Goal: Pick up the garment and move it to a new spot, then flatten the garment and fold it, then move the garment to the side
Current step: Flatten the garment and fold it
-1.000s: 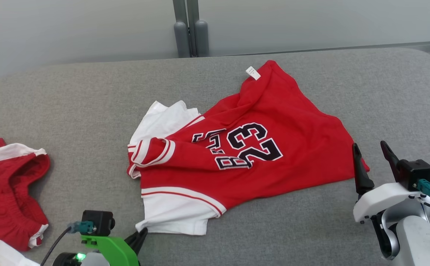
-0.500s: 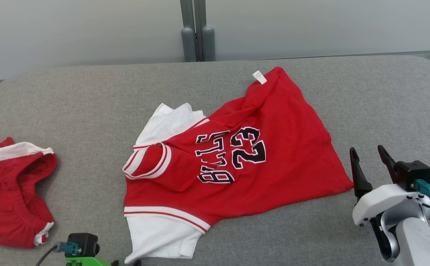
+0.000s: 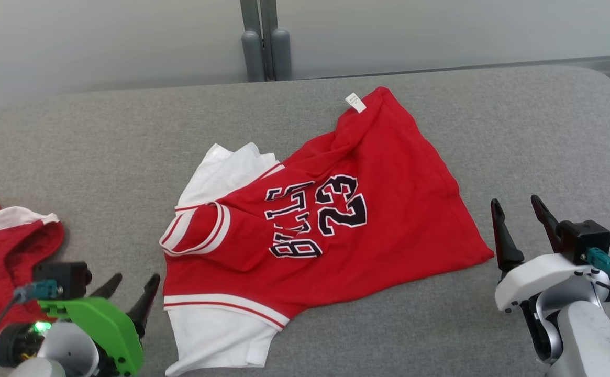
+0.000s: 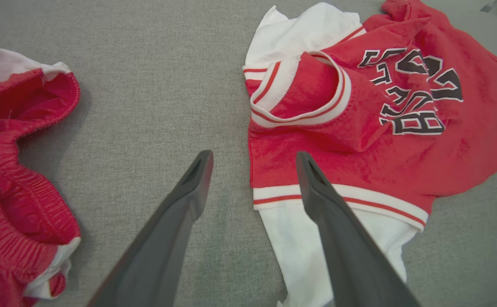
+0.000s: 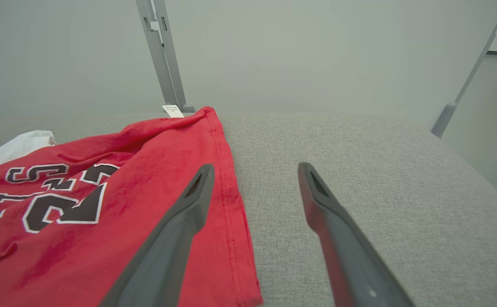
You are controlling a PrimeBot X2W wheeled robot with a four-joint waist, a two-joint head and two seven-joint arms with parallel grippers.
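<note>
Though the grey padded table [image 3: 100, 157] leaves room around it, the red jersey [image 3: 399, 225] at its middle lies skewed and rumpled, number side up, with a ridge of cloth running toward its far corner and the far white sleeve [image 3: 221, 173] bunched behind the collar [image 3: 195, 235]. Flattening looks like the step in hand. It will go best if the two ends are drawn apart evenly and low over the surface, so the ridge pulls out rather than bunching. A pair of red shorts [image 3: 1, 262] sits well apart at the left and should be kept out of the sweep. The left gripper [image 3: 136, 277] stands spread and empty just beside the near white sleeve [image 3: 215, 340]. The right gripper [image 3: 514, 200] is likewise wide and holding nothing, just off the hem corner. Each should pinch the cloth right at its edge. The small white label [image 3: 356, 102] marks the far corner.
</note>
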